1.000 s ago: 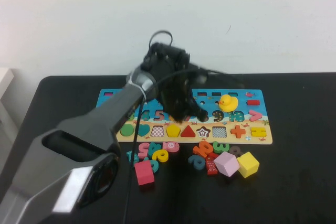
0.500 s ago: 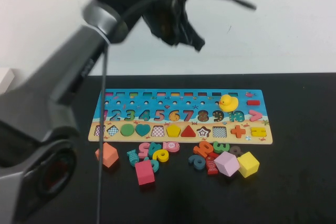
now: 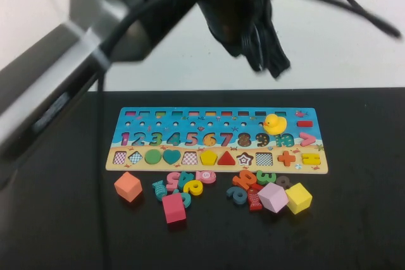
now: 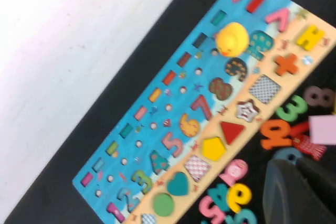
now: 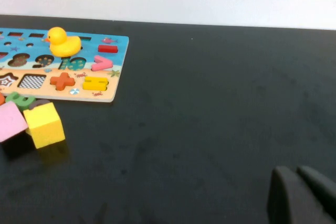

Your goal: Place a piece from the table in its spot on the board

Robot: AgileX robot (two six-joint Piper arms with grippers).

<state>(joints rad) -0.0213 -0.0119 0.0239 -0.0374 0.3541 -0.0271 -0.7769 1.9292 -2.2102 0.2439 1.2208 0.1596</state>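
Note:
The board (image 3: 121, 126) lies across the far middle of the black table (image 3: 354, 232). The yellow pentagon piece (image 3: 209, 156) sits flat in its recess in the tan shape row, between a checkered square recess and the red triangle; it also shows in the left wrist view (image 4: 213, 148). My left gripper (image 3: 273, 66) is raised high above the board, shut and empty; in its wrist view (image 4: 295, 165) the fingers are together over the loose number pieces. My right gripper (image 5: 296, 174) is shut and empty, low over bare table to the right of the board (image 5: 118, 42).
Loose pieces lie in front of the board: an orange cube (image 3: 128, 186), a red cube (image 3: 174, 208), a pink cube (image 3: 273, 196), a yellow cube (image 3: 299, 198) and several coloured numbers (image 3: 187, 183). A yellow duck (image 3: 274, 123) stands on the board. A white wall is behind.
My left arm has lifted from the board up toward the camera and swung right. The pentagon stays in its recess. The orange cube has come into view.

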